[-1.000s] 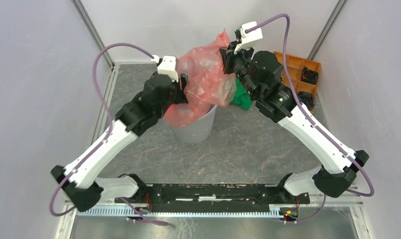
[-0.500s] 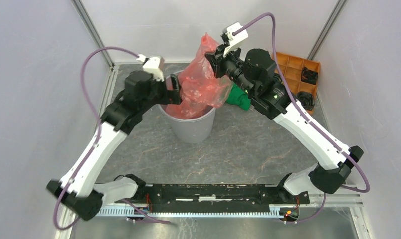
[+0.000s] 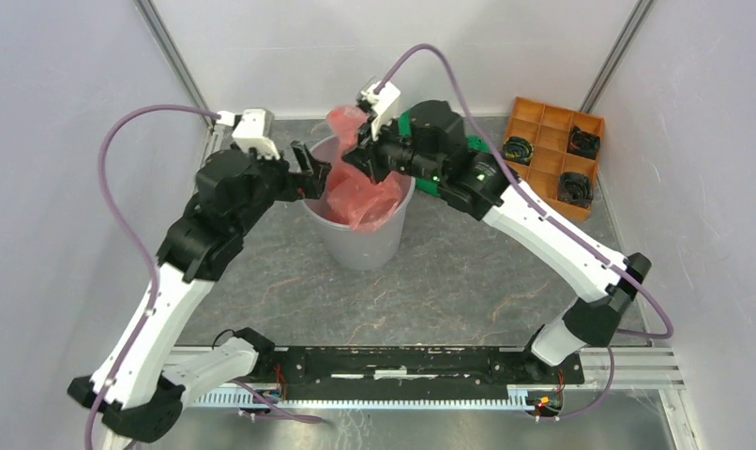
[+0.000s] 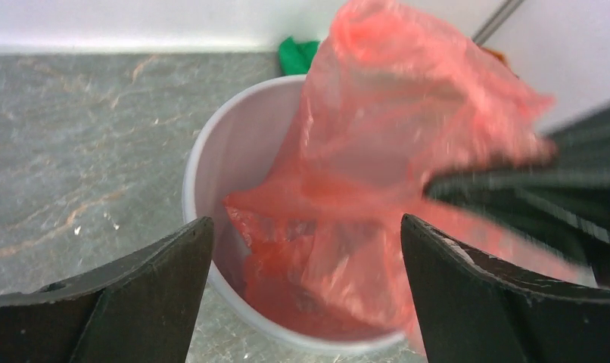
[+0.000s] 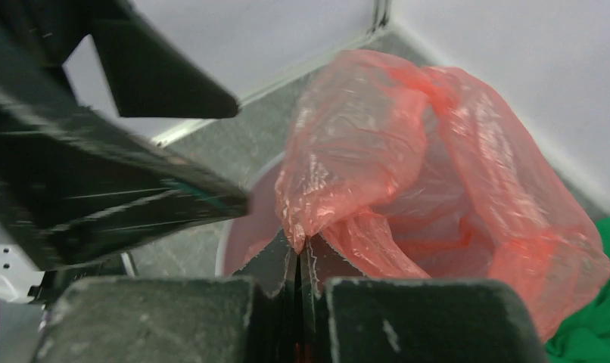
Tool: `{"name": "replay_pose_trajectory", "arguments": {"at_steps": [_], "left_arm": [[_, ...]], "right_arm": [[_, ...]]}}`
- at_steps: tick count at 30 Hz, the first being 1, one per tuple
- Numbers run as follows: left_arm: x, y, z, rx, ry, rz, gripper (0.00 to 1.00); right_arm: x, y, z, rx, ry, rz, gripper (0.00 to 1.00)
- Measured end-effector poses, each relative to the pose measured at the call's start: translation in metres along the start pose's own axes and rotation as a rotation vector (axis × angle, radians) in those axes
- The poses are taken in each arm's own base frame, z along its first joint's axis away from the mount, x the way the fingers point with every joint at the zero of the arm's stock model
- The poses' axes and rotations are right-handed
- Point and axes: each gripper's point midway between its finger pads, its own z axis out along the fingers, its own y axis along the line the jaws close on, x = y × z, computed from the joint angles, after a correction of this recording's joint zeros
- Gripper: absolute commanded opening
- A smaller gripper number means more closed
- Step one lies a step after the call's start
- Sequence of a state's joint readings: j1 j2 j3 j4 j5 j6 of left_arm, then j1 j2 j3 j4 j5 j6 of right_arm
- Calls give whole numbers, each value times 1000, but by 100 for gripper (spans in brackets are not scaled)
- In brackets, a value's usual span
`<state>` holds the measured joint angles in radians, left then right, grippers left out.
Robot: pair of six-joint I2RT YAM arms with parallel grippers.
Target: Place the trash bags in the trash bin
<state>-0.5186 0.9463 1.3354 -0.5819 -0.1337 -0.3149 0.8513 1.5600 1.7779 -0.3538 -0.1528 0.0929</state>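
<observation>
The red-orange trash bag (image 3: 360, 192) hangs mostly inside the light-grey trash bin (image 3: 360, 246); its top bunches above the far rim. My right gripper (image 3: 360, 155) is shut on a fold of the bag (image 5: 408, 151), just above the bin's mouth. My left gripper (image 3: 310, 173) is open and empty at the bin's left rim. In the left wrist view the bag (image 4: 378, 174) fills the bin (image 4: 203, 166) between my spread fingers (image 4: 147, 291). The left gripper (image 5: 113, 162) shows dark and blurred in the right wrist view.
A green cloth (image 3: 449, 173) lies behind the right arm, also showing in the right wrist view (image 5: 589, 325). An orange compartment tray (image 3: 554, 155) with black parts stands at the back right. Metal frame posts rise at the back corners.
The right gripper has carried the bag left and down into the bin. The left gripper has let go of the bag and drawn back to the bin's left rim.
</observation>
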Motion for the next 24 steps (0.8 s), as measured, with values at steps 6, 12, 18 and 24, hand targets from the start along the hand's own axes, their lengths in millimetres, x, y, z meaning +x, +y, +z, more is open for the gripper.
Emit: {"name": "replay_pose_trajectory", "arguments": {"at_steps": [6,12,18,24], "left_arm": [[42,27,38,-158,115,-17,98],[53,47,24,-243,103,-50,94],[83,53,12,-235,103,-107,81],[116,31,45,-127,204,-177,71]], "right_arm": [[49,0,23,10,141,70,0],[59,-15,21,68,177,93,1],[34,-26,-5,115,109,98,1],[11,-25,-20,116,36,98,0]]}}
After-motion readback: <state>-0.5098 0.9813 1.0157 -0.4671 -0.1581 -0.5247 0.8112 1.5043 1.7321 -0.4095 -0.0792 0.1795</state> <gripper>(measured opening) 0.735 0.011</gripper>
